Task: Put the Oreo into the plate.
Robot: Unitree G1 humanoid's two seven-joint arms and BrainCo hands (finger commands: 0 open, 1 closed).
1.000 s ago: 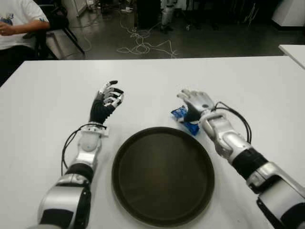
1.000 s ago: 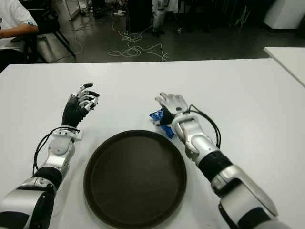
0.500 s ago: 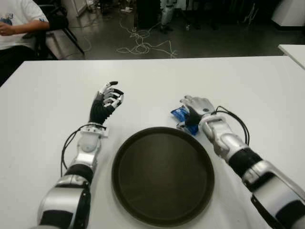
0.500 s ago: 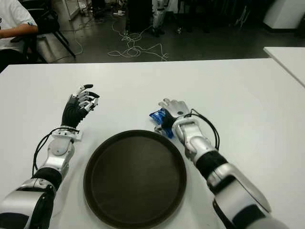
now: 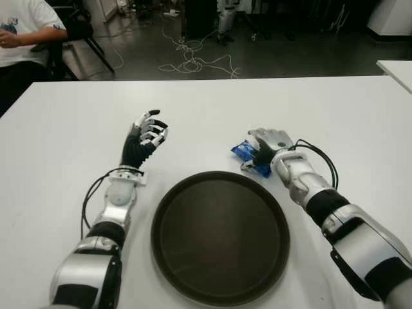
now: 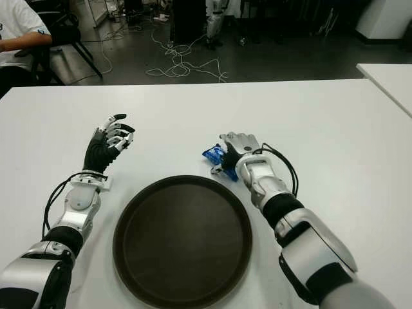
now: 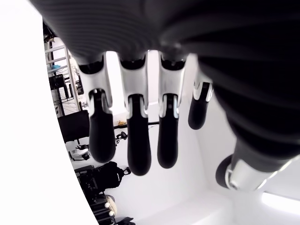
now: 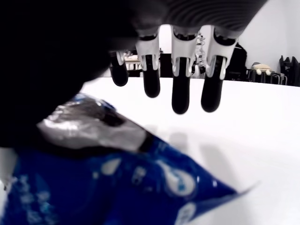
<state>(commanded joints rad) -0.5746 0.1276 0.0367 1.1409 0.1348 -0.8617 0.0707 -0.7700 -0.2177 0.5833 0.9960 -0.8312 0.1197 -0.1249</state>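
Note:
The Oreo (image 5: 246, 153) is a blue packet lying on the white table (image 5: 64, 129), just beyond the far right rim of the round dark plate (image 5: 219, 238). My right hand (image 5: 270, 140) sits over the packet's right end, palm down. In the right wrist view its fingers (image 8: 180, 89) hang straight above the packet (image 8: 117, 187) without closing round it. The plate holds nothing. My left hand (image 5: 148, 131) is raised to the left of the plate, and its fingers (image 7: 136, 140) are relaxed and hold nothing.
A person in a white shirt (image 5: 22, 29) sits beyond the table's far left corner. Cables (image 5: 193, 61) lie on the floor behind the table. The corner of another white table (image 5: 396, 67) shows at the right.
My right hand has tipped forward and lowered over the Oreo packet, with its fingers bending down. The left hand and the plate have stayed where they were.

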